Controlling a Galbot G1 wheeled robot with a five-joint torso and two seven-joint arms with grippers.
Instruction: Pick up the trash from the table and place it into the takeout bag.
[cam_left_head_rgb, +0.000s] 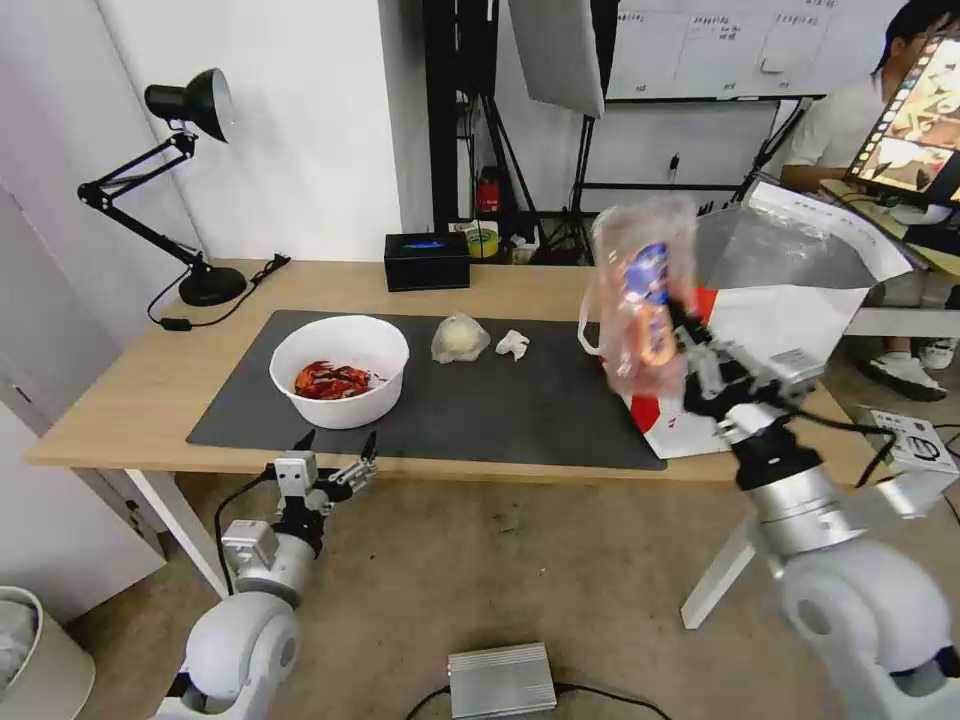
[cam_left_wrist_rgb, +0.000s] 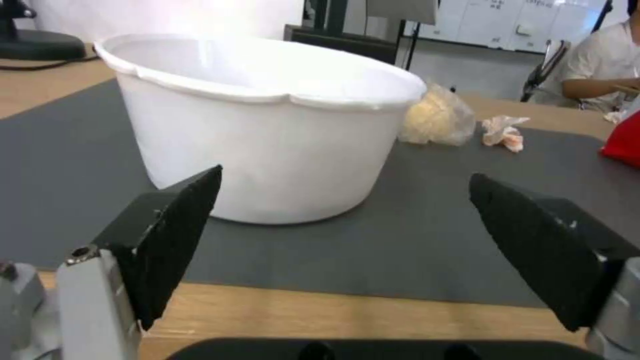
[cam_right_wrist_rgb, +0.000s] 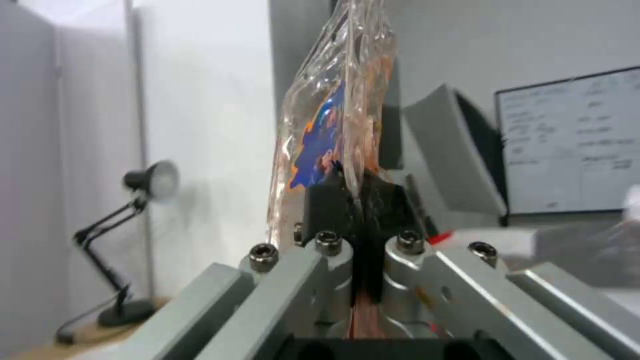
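My right gripper (cam_left_head_rgb: 683, 340) pinches the clear plastic bag (cam_left_head_rgb: 640, 300) upright in the air, beside the open white and red takeout bag (cam_left_head_rgb: 790, 330). My left gripper (cam_left_head_rgb: 335, 448) waits spread wide at the light-wood table's (cam_left_head_rgb: 120, 390) near edge — facing the white bowl of red shells (cam_left_head_rgb: 340, 368).

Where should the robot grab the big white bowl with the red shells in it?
Probably by the rim. The white bowl stands upright on the dark mat, wide and smooth-walled, wider than the left gripper opens. That gripper waits open at the table's near edge, facing the bowl. Coming from above the near side, one finger inside and one outside the thin lip, looks safest and keeps the shells from spilling.
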